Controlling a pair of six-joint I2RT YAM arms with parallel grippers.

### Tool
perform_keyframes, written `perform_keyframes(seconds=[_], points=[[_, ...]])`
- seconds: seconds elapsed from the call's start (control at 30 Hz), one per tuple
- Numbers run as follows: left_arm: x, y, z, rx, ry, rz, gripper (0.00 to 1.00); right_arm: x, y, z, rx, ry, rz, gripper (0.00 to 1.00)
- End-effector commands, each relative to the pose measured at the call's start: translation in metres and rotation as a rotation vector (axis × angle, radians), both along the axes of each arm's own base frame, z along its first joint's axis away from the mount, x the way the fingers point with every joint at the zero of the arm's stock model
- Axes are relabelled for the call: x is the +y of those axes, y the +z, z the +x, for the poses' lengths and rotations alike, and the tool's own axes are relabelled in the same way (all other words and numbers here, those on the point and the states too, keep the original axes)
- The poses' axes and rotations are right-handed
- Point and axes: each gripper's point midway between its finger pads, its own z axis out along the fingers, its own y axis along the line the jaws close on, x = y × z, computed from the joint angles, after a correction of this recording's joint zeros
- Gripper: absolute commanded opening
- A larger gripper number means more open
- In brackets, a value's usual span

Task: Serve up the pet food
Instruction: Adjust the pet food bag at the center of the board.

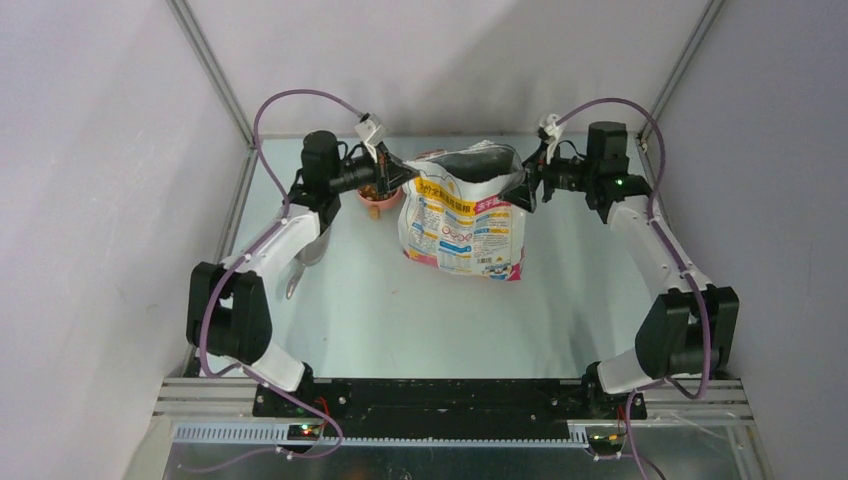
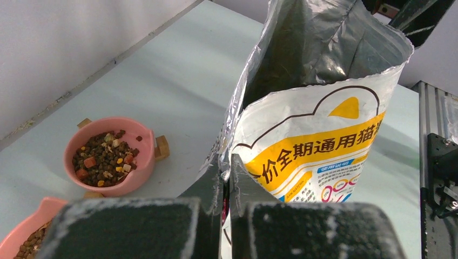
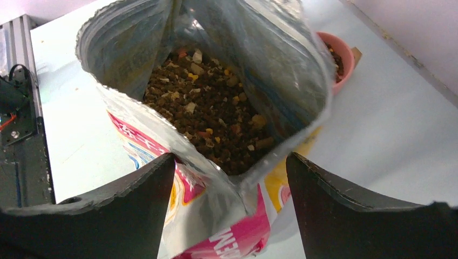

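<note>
The printed cat-food bag [image 1: 465,215] stands open at the back middle of the table. Brown kibble [image 3: 216,118] fills its inside in the right wrist view. More kibble [image 2: 105,159] lies in a pink bowl [image 2: 137,178] left of the bag. My left gripper [image 2: 227,162] is shut on the bag's left top edge [image 2: 232,140]. My right gripper [image 3: 231,162] is open, its fingers on either side of the bag's right top corner [image 3: 237,183] without touching it.
A second pink bowl [image 2: 21,221] with kibble shows at the lower left of the left wrist view. A grey metal scoop [image 1: 297,272] lies partly under the left arm. Walls close in the left, right and back sides.
</note>
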Motion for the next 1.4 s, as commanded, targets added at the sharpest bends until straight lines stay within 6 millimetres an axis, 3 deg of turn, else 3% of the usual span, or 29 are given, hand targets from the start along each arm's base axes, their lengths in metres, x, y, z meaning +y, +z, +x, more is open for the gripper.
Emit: perform_keyframes(seconds=[0.0,0.1,0.13,0.17,0.2,0.27,0.43,0.57,0.8,0.93,1.0,1.1,1.17,1.3,1.37], points=[[0.024,0.036,0.034,-0.141,0.111,-0.014,0.0,0.026,0.003,0.01,-0.131,0.086,-0.009,0.79],[0.024,0.035,0.035,-0.136,0.092,-0.012,0.0,0.031,-0.006,0.016,-0.133,0.079,-0.03,0.67],[0.024,0.034,0.034,-0.132,0.084,-0.011,0.0,0.029,-0.007,0.016,-0.13,0.075,-0.034,0.48],[0.025,0.035,0.034,-0.137,0.077,-0.009,0.0,0.026,-0.007,0.017,-0.127,0.06,-0.043,0.37],[0.027,0.035,0.033,-0.133,0.076,-0.003,0.0,0.022,-0.008,0.018,-0.134,0.05,-0.054,0.19],[0.033,0.035,0.032,-0.138,0.08,0.012,0.0,0.013,-0.002,0.018,-0.16,0.01,-0.087,0.03],[0.054,0.042,0.025,-0.172,0.096,0.07,0.0,-0.011,0.024,0.014,-0.188,-0.072,-0.072,0.0],[0.059,0.058,-0.002,-0.211,0.048,0.141,0.0,-0.021,0.075,0.002,-0.266,-0.119,0.019,0.0],[0.059,0.118,-0.045,-0.298,0.023,0.098,0.0,-0.019,0.159,-0.033,-0.38,-0.122,0.156,0.0],[0.058,0.138,-0.05,-0.263,0.034,0.073,0.0,-0.017,0.176,-0.031,-0.273,-0.116,0.191,0.0],[0.056,0.135,-0.047,-0.208,0.02,0.063,0.0,-0.014,0.17,-0.024,-0.179,-0.119,0.203,0.0],[0.051,0.119,-0.036,-0.139,0.001,0.048,0.0,-0.013,0.146,-0.007,-0.064,-0.153,0.219,0.0],[0.048,0.093,-0.026,-0.091,-0.007,0.04,0.0,-0.014,0.117,0.01,-0.005,-0.191,0.211,0.0],[0.046,0.015,-0.006,0.095,0.003,0.057,0.0,-0.02,0.03,0.039,0.139,-0.286,0.14,0.0],[0.046,-0.008,-0.001,0.144,0.013,0.065,0.01,-0.017,0.006,0.043,0.143,-0.296,0.086,0.03]])
